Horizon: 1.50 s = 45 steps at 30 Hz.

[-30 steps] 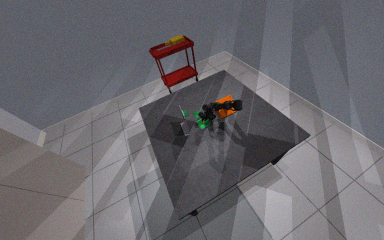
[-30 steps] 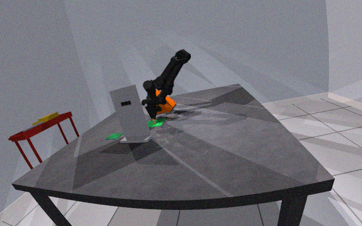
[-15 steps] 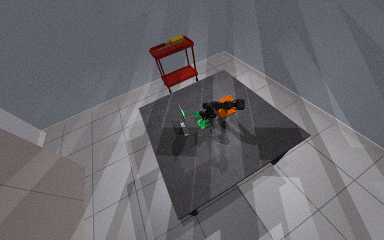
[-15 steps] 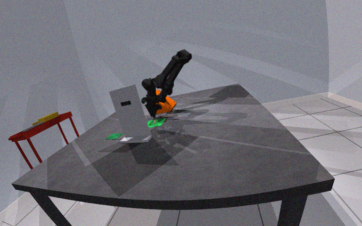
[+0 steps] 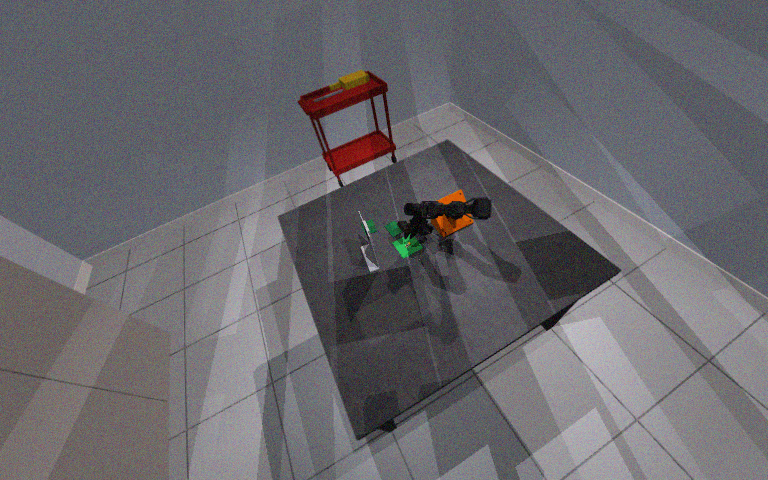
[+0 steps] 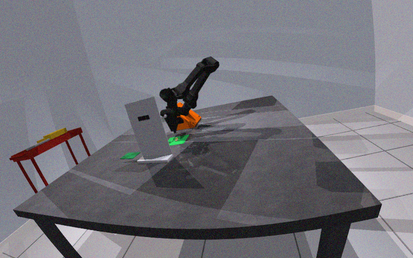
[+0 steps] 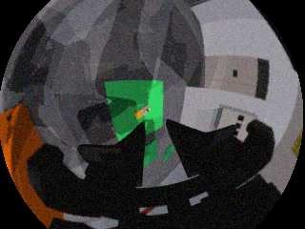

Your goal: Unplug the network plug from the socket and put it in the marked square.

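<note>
The plug, small with orange and pale parts (image 5: pixel 407 243) (image 6: pixel 176 139) (image 7: pixel 142 112), lies on the bright green square (image 5: pixel 400 251) (image 6: pixel 183 140) (image 7: pixel 154 91) on the table. My gripper (image 6: pixel 175 131) (image 7: pixel 155 122) is partly open and points down, with nothing between its fingers. Its fingertips are a little above the plug and apart from it. The grey upright panel (image 6: pixel 149 136) stands beside the square; a dark rectangular opening (image 6: pixel 143 117) shows high on it in the exterior view. In the top view the fingertips are hard to make out against the dark arm.
A darker green patch (image 5: pixel 393 228) lies near the square, and another (image 5: pixel 369 226) (image 6: pixel 130 155) is by the panel. The panel's white base (image 5: pixel 369 260) (image 6: pixel 155 158) rests on the table. The orange plate (image 5: pixel 444 225) (image 6: pixel 189 119) is under the arm. A red cart (image 5: pixel 359 151) stands beyond the table.
</note>
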{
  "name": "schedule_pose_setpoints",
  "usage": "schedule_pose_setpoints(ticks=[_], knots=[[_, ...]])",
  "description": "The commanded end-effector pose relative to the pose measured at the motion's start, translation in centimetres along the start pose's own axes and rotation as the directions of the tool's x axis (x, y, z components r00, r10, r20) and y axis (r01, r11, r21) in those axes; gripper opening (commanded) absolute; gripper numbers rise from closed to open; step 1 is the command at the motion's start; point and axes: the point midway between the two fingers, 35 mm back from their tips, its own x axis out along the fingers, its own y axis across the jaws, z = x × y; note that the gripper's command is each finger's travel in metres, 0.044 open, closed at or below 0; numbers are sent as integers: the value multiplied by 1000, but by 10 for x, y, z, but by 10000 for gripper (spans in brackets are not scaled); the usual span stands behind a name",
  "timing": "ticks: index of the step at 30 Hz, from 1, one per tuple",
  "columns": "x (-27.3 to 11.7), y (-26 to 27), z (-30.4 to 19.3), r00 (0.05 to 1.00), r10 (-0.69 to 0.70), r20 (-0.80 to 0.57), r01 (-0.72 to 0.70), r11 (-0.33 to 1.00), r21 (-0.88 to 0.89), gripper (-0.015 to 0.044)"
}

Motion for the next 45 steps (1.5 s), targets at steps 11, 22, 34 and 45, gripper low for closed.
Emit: schedule_pose_setpoints(ticks=[11, 22, 34, 45], knots=[[-9, -9, -3, 1000, 1, -1, -1, 1000, -9, 156], [-17, -15, -4, 1000, 4, -4, -4, 1000, -9, 156], [-27, -21, -5, 1000, 5, -5, -5, 1000, -9, 156], [-37, -26, -5, 1000, 5, -4, -5, 1000, -9, 156]])
